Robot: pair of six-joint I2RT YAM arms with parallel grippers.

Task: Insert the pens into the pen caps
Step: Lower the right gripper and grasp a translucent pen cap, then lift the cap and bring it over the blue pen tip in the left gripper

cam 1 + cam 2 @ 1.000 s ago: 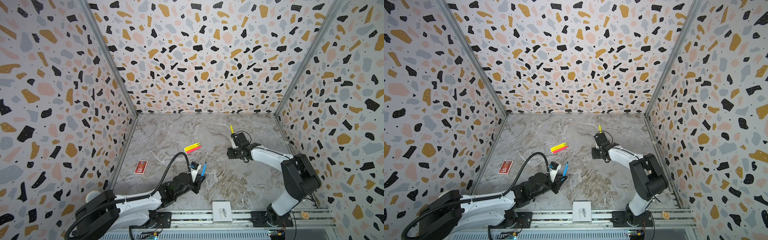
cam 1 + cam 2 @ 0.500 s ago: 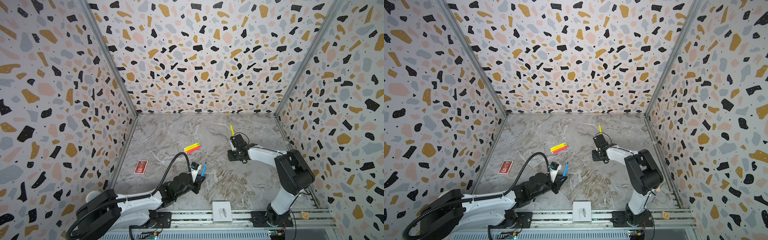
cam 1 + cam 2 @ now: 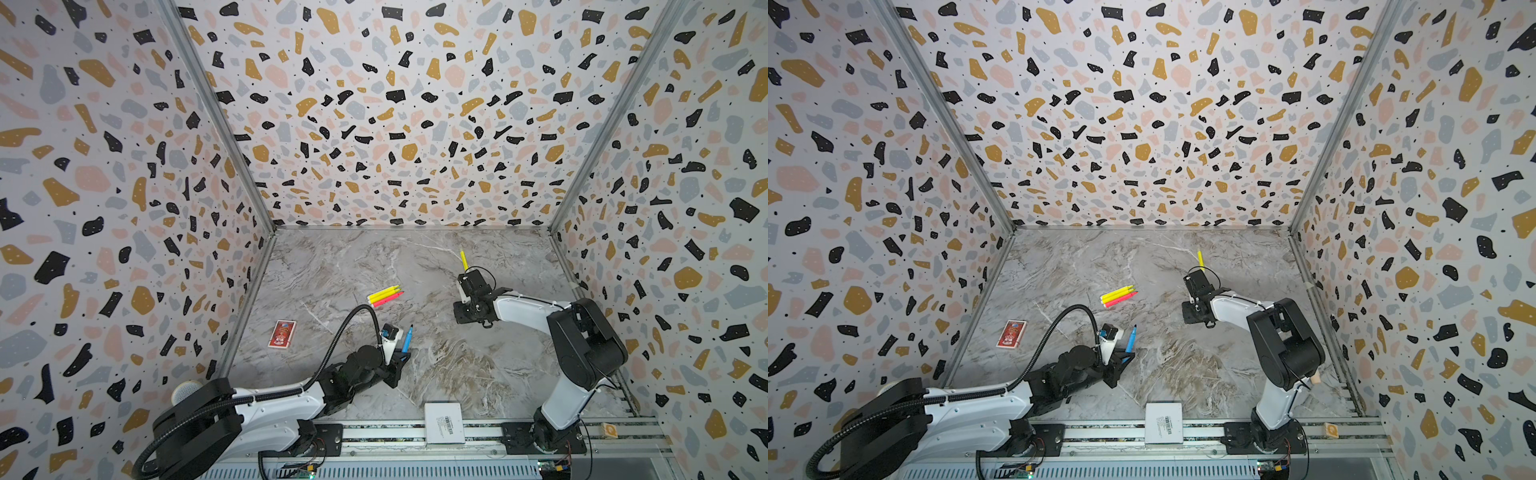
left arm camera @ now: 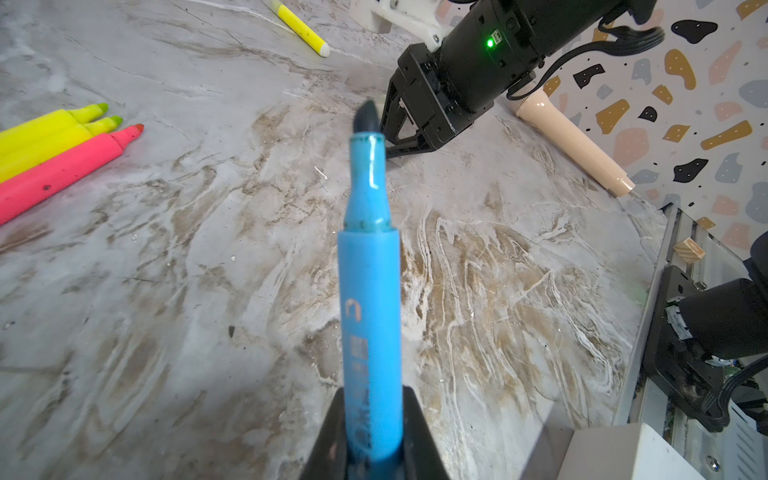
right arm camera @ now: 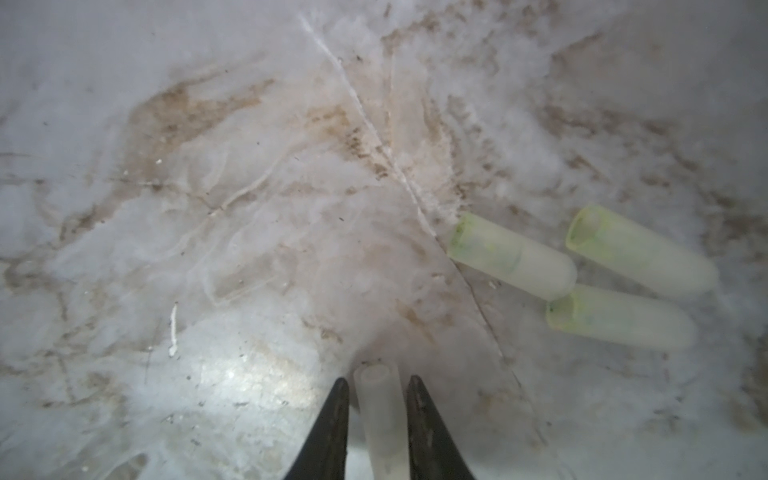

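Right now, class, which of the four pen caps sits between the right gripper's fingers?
The colourless cap; the other three caps are green-stained at their mouths and lie apart from it.

Smooth plastics on a polished, marble-patterned tabletop (image 4: pixel 166 291).
The blue pen (image 4: pixel 370 299) is smooth matt plastic with a glossy, light-blue neck; the pen caps (image 5: pixel 511 262) are frosted, translucent plastic; the beige handle (image 4: pixel 569 137) looks satin-smooth; the small block (image 4: pixel 689 252) is bare wood.
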